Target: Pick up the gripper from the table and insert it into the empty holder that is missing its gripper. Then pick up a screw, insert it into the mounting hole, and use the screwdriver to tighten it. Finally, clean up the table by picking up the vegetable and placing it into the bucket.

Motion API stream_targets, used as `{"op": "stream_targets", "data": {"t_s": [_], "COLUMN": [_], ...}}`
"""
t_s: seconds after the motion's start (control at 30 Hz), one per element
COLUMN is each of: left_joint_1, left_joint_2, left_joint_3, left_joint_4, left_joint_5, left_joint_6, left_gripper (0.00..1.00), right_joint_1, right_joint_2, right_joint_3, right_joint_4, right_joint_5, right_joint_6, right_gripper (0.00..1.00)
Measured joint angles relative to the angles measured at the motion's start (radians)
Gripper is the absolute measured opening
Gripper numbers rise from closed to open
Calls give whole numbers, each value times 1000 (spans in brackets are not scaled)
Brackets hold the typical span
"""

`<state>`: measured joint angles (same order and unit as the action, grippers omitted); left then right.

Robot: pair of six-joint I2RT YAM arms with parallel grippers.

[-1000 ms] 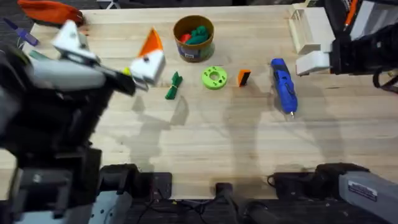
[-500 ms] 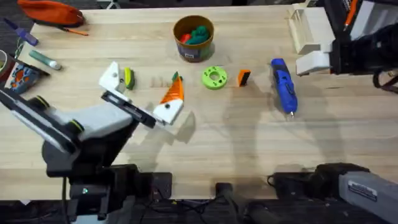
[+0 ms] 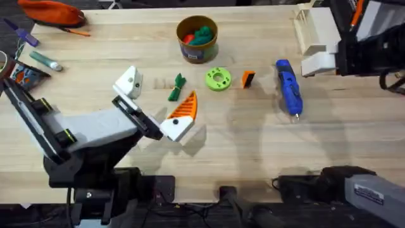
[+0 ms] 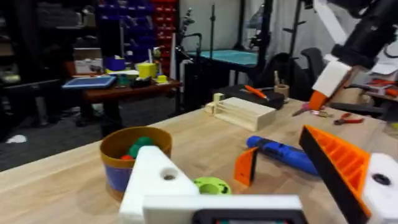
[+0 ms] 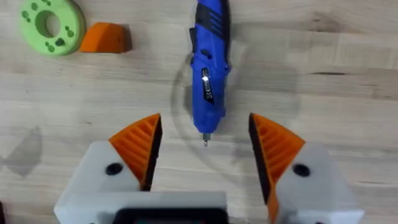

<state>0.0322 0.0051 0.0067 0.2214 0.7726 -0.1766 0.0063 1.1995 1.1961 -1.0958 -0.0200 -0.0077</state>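
Note:
The orange gripper block lies on the table between a green disc and the blue screwdriver. My left gripper is open at table centre-left. One of its fingers is the bare white holder; the other finger carries an orange pad. A green vegetable lies between those two fingers. The yellow bucket stands at the back with vegetables in it. My right gripper hangs open above the screwdriver, its tip between the orange pads. No screw is in view.
A wooden rack stands at the back right, beside the right arm. An orange pouch, pens and a patterned cup sit at the far left. Small pale bits lie next to the vegetable. The front half of the table is bare wood.
The left arm has swung down and right from the far left. Its gripper now straddles the vegetable near the table. The right arm and the objects have not moved.

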Motion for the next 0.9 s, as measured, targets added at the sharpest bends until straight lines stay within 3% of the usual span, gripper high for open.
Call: {"op": "stream_targets", "data": {"t_s": [0.3, 0.53, 0.57, 0.9], "left_joint_1": [6, 6, 6, 6], "left_joint_2": [0, 5, 0, 0], "left_joint_3": [0, 2, 4, 4], "left_joint_4": [-123, -336, -346, -357], "left_joint_5": [194, 335, 379, 444], "left_joint_6": [-1, 125, 173, 275], "left_gripper": [986, 985, 985, 985], "right_joint_1": [0, 0, 0, 0], "right_joint_2": [0, 0, 0, 0], "right_joint_3": [0, 0, 0, 0], "right_joint_4": [0, 0, 0, 0], "right_joint_5": [0, 0, 0, 0], "right_joint_6": [0, 0, 0, 0], "right_gripper": [798, 797, 796, 796]}}
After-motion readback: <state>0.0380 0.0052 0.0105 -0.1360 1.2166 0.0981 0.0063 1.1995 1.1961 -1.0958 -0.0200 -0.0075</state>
